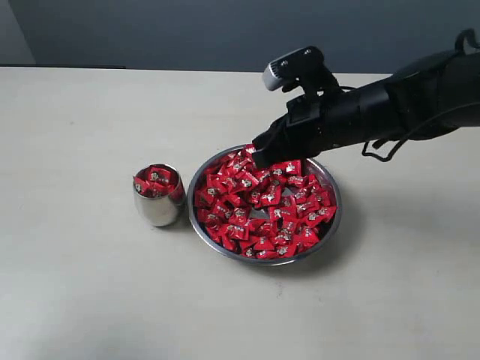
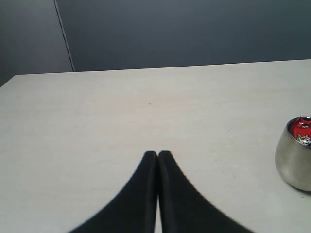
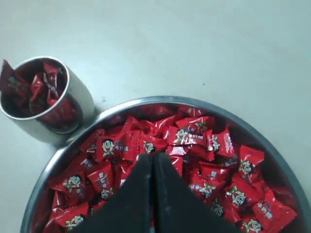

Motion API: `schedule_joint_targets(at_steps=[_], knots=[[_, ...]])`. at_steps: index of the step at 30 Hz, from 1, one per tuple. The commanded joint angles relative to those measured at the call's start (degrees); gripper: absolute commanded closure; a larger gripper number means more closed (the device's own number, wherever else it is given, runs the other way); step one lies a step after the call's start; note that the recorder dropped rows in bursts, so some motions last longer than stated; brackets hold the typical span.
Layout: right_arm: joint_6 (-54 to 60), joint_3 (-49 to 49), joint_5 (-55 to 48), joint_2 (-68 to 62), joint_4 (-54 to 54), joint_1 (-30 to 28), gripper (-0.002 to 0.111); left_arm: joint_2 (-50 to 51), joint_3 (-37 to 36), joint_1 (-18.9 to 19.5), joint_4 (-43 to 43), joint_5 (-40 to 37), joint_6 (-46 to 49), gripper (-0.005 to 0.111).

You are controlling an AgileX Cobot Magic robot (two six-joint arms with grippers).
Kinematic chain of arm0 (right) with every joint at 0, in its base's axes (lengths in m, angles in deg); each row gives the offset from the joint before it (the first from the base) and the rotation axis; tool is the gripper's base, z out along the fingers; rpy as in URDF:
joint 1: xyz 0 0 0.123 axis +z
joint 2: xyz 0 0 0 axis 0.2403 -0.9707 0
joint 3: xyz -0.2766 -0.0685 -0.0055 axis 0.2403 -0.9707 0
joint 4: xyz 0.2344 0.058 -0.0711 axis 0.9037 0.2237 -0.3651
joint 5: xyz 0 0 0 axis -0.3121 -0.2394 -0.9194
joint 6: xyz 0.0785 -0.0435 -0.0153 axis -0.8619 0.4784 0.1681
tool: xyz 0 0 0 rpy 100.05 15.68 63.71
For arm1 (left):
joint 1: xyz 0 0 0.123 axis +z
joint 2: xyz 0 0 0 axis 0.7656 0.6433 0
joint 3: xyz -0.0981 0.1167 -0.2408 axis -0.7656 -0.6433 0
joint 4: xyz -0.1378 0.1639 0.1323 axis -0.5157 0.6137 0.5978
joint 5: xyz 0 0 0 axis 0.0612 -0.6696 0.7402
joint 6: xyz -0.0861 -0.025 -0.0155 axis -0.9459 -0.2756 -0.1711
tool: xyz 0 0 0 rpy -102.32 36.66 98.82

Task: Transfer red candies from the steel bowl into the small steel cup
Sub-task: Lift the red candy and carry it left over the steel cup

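Right wrist view looks straight down on the red candies (image 3: pixel 194 131). They lie heaped and overlapping in the steel bowl (image 3: pixel 63 155), covering almost all of its floor. More of them fill the small steel cup (image 1: pixel 157 204) close to its brim. The cup stands upright just beside the bowl, on the side away from the right arm, and the two rims are near or perhaps touching.

The right claw (image 3: pixel 151 156) is clenched, its two tips pressed together. A red candy shows pinched between them. In the exterior view it hangs over the far edge of the pile, well above the wrappers. The left claw (image 2: pixel 158 154) is also clenched and holds nothing. It sits over the bare worktop (image 1: pixel 90 285), with the cup off to one side.

The step in hand looks like carrying one candy from the bowl to the cup. The tips have to stay together until the candy is over the cup. A candy lying flat on top with free sides is the best next pick. Gripping its padded middle should hold better than gripping the crimped end, since the shiny wrappers are likely to slip. A neighbouring candy could come up with it. Because the cup is nearly full, the drop should be made low and over its centre, or the candy may roll off onto the worktop.
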Motion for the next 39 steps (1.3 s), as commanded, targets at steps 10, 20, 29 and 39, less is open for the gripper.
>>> schedule_joint_targets(at_steps=[10, 20, 29, 39], knots=[[2.8, 0.3, -2.9, 3.8, 9.2, -0.1, 0.109, -0.3, -0.2, 0.0, -0.2, 0.1, -0.1, 0.106], [8.6, 6.0, -14.2, -0.4, 17.1, -0.1, 0.109, -0.3, -0.2, 0.0, -0.2, 0.1, -0.1, 0.106], [8.1, 11.6, -16.0, -9.3, 16.1, 4.5, 0.109, -0.3, -0.2, 0.0, -0.2, 0.1, -0.1, 0.106], [6.0, 18.7, -14.6, -16.8, 12.9, 9.6, 0.109, -0.3, -0.2, 0.0, -0.2, 0.1, -0.1, 0.106]])
